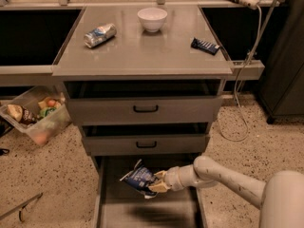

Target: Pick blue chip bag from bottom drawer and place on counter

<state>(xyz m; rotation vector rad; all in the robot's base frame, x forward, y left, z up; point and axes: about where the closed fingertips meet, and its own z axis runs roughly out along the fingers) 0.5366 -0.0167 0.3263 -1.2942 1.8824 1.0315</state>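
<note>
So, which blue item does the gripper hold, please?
The crinkled navy-blue foil chip bag, in the gripper over the bottom drawer; the silver-blue can and dark-blue bar lie on the counter.

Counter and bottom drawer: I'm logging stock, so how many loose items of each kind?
blue chip bag: 1, held by the gripper over the bottom drawer
crushed can: 1, on the counter
white bowl: 1
wrapped bar: 1
Total: 4

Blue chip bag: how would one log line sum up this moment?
stage: pick | end effector: over bottom drawer, shut on blue chip bag | bag: appears lifted off drawer floor | counter: bag not yet placed
</note>
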